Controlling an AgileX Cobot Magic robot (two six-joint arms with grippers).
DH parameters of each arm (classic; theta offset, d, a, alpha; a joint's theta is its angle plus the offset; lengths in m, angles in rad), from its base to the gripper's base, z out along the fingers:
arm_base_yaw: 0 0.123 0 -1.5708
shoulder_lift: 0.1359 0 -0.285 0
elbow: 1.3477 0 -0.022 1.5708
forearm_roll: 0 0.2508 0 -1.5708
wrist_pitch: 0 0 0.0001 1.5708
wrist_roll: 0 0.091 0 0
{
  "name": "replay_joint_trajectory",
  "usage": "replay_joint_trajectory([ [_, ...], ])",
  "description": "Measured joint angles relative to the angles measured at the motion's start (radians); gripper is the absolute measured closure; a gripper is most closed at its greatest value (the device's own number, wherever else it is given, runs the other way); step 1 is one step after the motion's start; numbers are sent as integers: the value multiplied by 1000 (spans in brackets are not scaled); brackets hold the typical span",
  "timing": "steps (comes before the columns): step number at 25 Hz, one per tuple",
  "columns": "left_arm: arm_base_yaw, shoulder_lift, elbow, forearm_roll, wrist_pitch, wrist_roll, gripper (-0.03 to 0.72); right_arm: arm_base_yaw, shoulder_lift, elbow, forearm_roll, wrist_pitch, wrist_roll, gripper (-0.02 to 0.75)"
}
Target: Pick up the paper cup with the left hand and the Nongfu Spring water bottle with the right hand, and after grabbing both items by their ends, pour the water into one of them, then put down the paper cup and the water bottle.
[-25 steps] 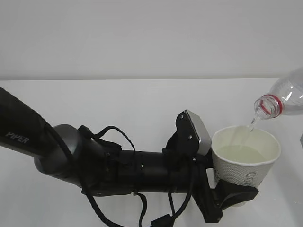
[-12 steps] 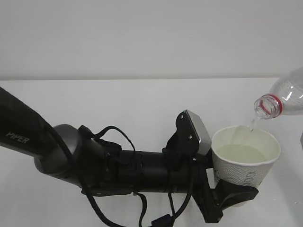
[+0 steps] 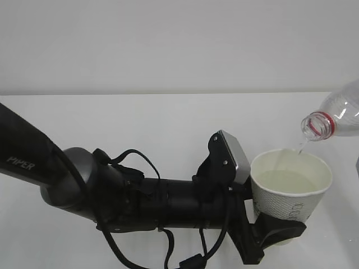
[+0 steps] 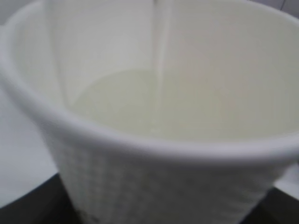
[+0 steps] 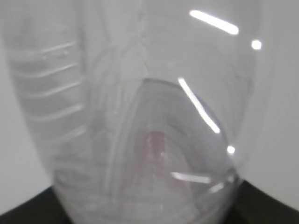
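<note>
Paper cup (image 3: 291,193): we record it upright, clamped low in the left hand (image 3: 275,232), part-filled with water (image 3: 289,182). Nongfu Spring water bottle (image 3: 336,117): tilted above its rim, pouring; right hand's grip we judge wrapped round its base.

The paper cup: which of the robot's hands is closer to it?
Left. The left gripper clasps the paper cup near its base; the right one, off-frame, holds the bottle tilted above the rim.

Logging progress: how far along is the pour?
Done: both picked up, the cup in the left gripper and the tilted bottle in the right. In hand: a thin stream of water falls into the part-filled cup. Left: finish pouring, set both down.
</note>
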Motion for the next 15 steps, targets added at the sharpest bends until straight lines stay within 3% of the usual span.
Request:
replay_joint_trajectory([
  [15,0,0,0,0,0,0,159,0,0,0,0,-2,16,325],
])
